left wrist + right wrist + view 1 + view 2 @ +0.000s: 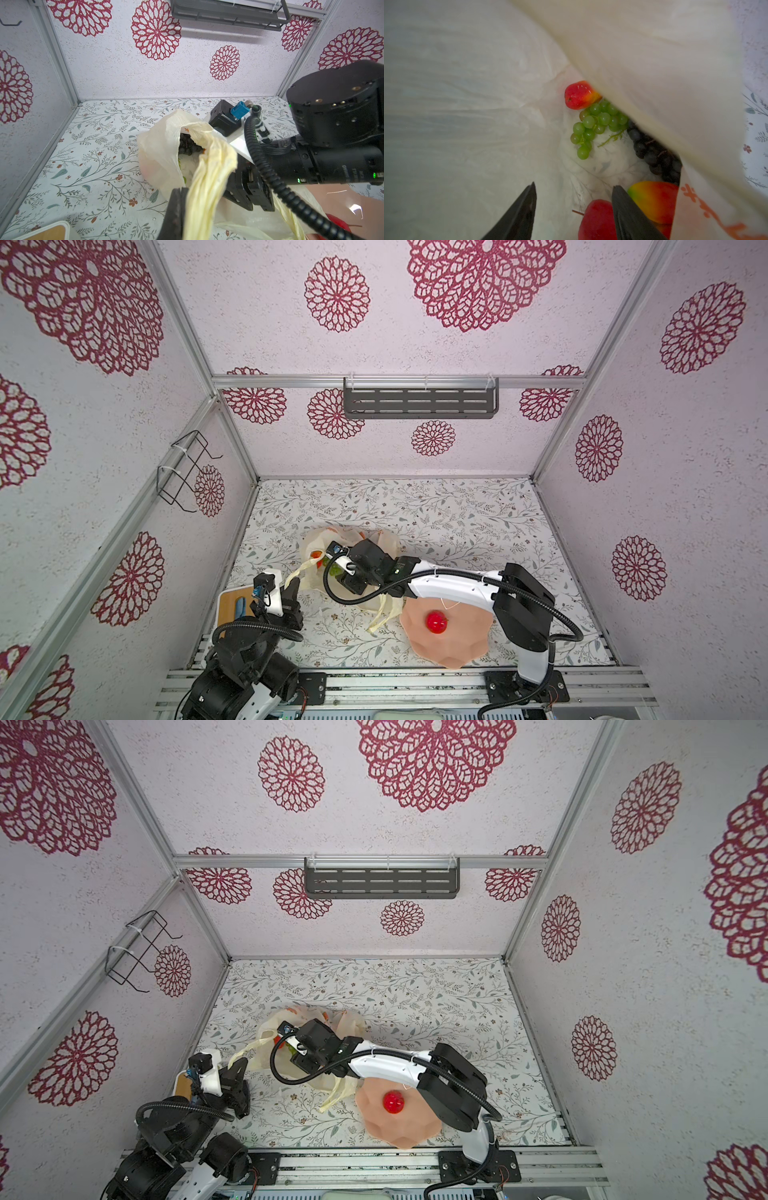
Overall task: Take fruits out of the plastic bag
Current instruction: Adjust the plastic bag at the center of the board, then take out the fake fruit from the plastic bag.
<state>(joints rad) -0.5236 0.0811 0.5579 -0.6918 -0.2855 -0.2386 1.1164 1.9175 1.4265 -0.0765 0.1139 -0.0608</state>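
Observation:
The cream plastic bag [312, 541] [270, 1025] lies on the floral table left of centre. Its one handle [207, 178] is pulled taut up to my left gripper [293, 585] [179, 199], which is shut on it. My right gripper [574, 186] is inside the bag's mouth, jaws open. A red apple [598, 220] lies beyond their tips, partly hidden behind one finger. Deeper in lie a mango [654, 199], green grapes [596, 124], dark grapes [654, 153] and a small red-yellow mango [580, 95]. Another red apple [436, 621] [393, 1102] sits in the pink bowl [457, 651].
The bag's other handle [386, 614] trails on the table towards the bowl. A white-edged wooden board [230, 601] sits at the front left corner. A grey shelf [419, 402] hangs on the back wall and a wire rack [183, 472] on the left wall.

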